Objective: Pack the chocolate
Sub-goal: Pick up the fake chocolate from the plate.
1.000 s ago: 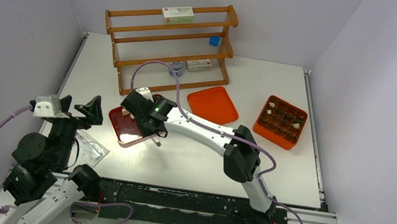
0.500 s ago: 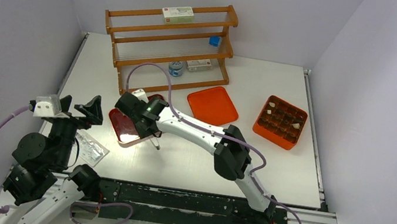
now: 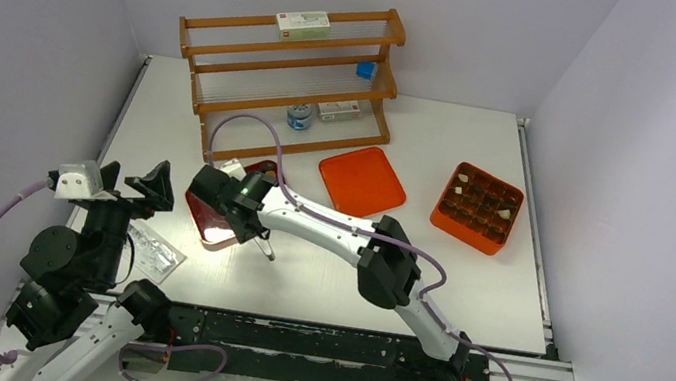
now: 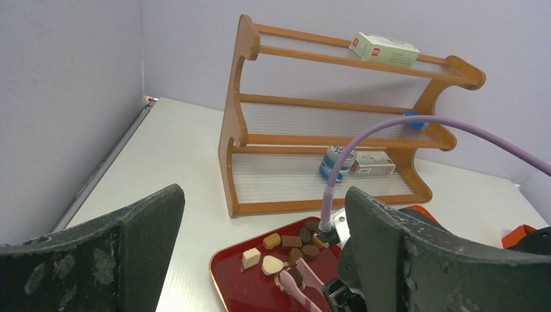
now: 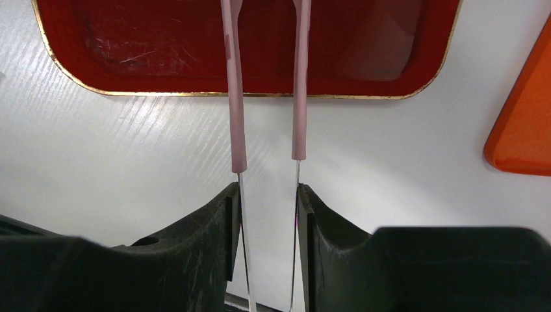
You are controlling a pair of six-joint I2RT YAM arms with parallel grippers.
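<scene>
Since the chocolate (image 4: 291, 242) comes as small, light, hard blocks with smooth faces, it is judged likely to slip or chip if squeezed hard; each piece is best taken across two flat opposite sides, one at a time, with a gentle pinch. Most of it is heaped toward the back of the dark red tray (image 4: 229, 289), while a few pieces are already seated in compartments of the orange box (image 3: 465, 233), well apart to the right. The pink tongs (image 5: 234, 97) are gripped at their bare metal end by the right gripper (image 5: 268, 198), and their arms are held apart. In the right wrist view only the parallel arms over the tray's near rim are shown, the tips being cut off. The tips are seen only in the left wrist view, down among the pieces, though whether one lies between them cannot be told. The left gripper (image 4: 263, 214) is spread wide and nothing is held in it
</scene>
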